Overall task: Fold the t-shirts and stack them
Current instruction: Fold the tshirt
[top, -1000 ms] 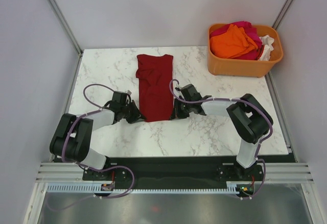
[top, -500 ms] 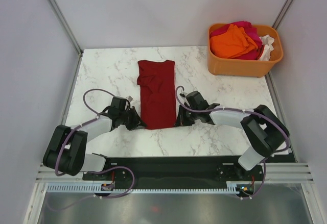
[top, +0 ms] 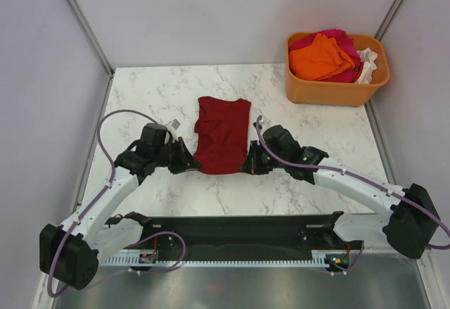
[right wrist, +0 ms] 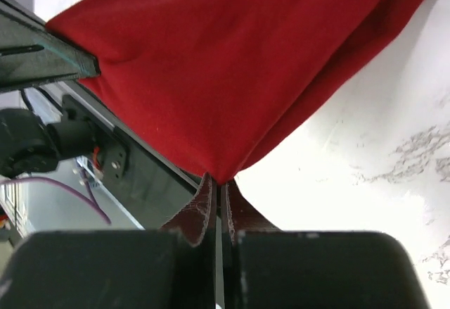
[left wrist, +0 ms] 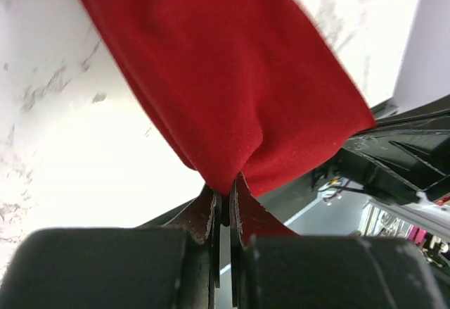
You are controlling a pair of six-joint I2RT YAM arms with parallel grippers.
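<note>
1. I took the orange tub (top: 330, 92) at the far right corner of the marble table (top: 155, 91) as my reference.
2. The dark red t-shirt (top: 223, 134) was out of the tub, well apart from it, to its left and closer to the arm bases. It was gathered into a narrow strip running away from the bases.
3. The left gripper (top: 193, 166) was at the strip's near corner on the side farther from the tub. Its wrist camera showed the two fingers pressed together, with a bunch of the red cloth pinched between their tips.
4. The right gripper (top: 245, 167) was at the near corner on the side closer to the tub. Its fingers were likewise clamped tight on a pinch of the same shirt.
5. From both wrist cameras the cloth fanned out from the fingertips, with the white tabletop showing beside it.
6. Inside the tub lay the other t-shirts in a heap: a bright orange t-shirt (top: 322, 57) on top, a magenta-pink t-shirt (top: 339, 37) behind and under it, and a white t-shirt (top: 368, 62) against the tub's right wall.
</note>
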